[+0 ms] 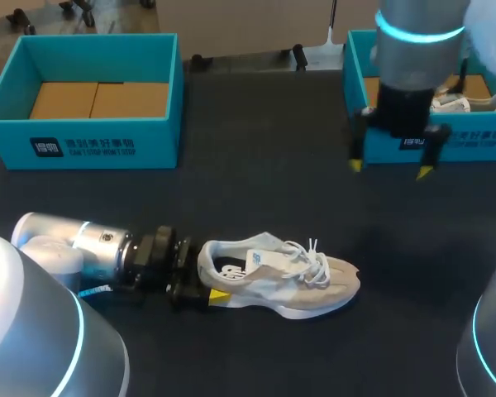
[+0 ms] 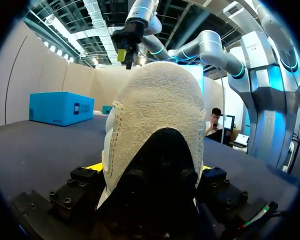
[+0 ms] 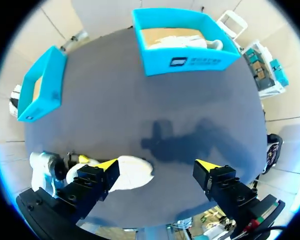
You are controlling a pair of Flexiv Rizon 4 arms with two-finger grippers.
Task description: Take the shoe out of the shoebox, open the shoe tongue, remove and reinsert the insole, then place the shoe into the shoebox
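i am holding the shoe (image 1: 281,277) by its heel with my left gripper (image 1: 207,279), its two fingers pressing on the heel from both sides. i judge this grip is pinning the shoe so it won't slide while the tongue and insole are being worked. the shoe is sitting sole down on the worktop (image 1: 256,165) at about 6 o'clock in the head view. its toe is pointing toward 3 o'clock and my left gripper is sitting at its 9 o'clock end. in the left wrist view the heel is filling the space between my fingers, with a yellow tip showing on each side. my right gripper (image 1: 389,168) is hanging over the worktop with its fingers spread apart and nothing between them. it is hovering at about 2 o'clock, just in front of the right shoebox (image 1: 463,141), where another shoe (image 1: 475,103) is lying. the held shoe is lying well apart from it, toward its 7 o'clock, so i judge a long reach is needed before the tongue can be opened. the left shoebox (image 1: 83,141) is standing at about 10 o'clock.
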